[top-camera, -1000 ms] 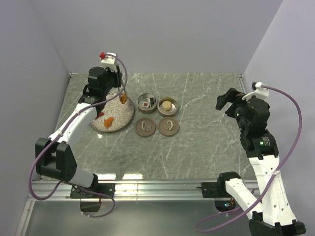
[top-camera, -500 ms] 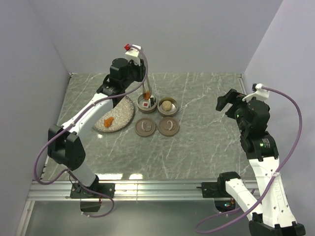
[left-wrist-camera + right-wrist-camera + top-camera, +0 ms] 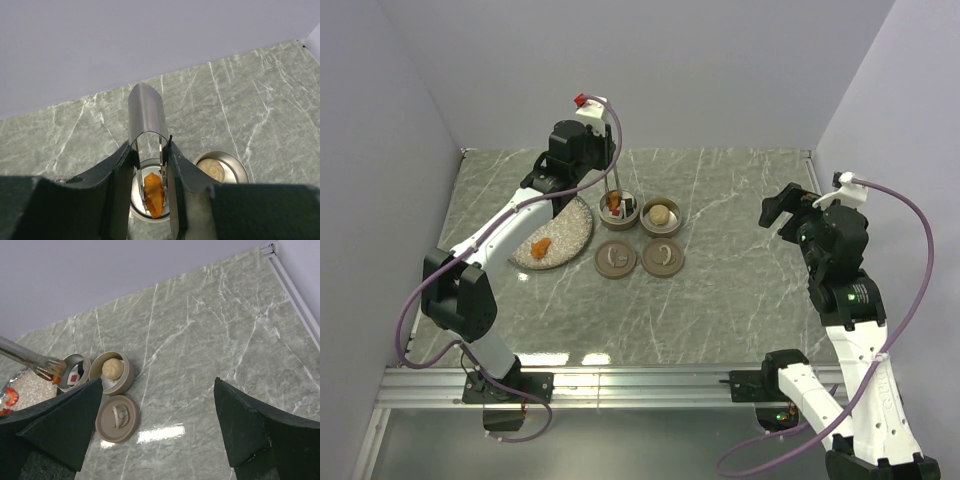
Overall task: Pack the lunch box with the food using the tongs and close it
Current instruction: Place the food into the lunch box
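While left gripper (image 3: 149, 167) clamps tongs (image 3: 145, 112), orange food (image 3: 153, 195) pinched beyond it, right gripper (image 3: 159, 390) agape

A: Room to pass?
B: Plenty: bare surface (image 3: 750, 290) across centre, lower left and right of the top view.
A: In the way?
B: Upper middle crowded: left tin (image 3: 605, 208), right tin (image 3: 661, 215), two lids (image 3: 663, 258) just below, plate (image 3: 572, 235) at left, tongs (image 3: 616, 178) upright over left tin, left arm (image 3: 510, 224) slanting above plate.
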Robot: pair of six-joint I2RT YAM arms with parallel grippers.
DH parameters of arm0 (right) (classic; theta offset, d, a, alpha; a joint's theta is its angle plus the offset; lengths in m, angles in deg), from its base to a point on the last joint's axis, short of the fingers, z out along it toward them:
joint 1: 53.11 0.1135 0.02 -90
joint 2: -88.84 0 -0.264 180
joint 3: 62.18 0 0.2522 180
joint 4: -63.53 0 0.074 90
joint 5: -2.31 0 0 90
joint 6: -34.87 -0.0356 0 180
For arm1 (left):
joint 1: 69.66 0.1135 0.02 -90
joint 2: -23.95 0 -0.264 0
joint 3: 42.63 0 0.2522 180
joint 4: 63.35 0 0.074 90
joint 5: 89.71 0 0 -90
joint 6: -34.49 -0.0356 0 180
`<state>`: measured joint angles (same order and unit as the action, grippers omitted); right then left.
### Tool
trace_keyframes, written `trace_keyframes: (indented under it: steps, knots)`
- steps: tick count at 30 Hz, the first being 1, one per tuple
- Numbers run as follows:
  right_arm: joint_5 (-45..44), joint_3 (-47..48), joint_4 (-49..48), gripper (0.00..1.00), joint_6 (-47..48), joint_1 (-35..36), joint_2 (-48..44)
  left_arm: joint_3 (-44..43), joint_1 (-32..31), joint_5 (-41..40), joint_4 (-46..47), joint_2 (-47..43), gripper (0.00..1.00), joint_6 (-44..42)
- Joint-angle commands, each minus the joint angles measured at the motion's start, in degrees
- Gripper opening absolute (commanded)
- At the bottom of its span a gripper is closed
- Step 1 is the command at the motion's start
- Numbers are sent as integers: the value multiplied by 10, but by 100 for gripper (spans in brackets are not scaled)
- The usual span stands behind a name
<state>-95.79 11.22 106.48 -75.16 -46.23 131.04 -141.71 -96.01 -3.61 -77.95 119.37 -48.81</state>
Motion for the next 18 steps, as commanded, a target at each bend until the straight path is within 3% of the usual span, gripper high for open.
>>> trace_keyframes:
  steps: [1,18]
  knots:
    - [-2,7,-21,99,8,2,6,-17,-2,-10,15,-1,20,-2]
    - [5,7,-22,99,7,2,10,-10,-2,-22,15,-2,43,-4]
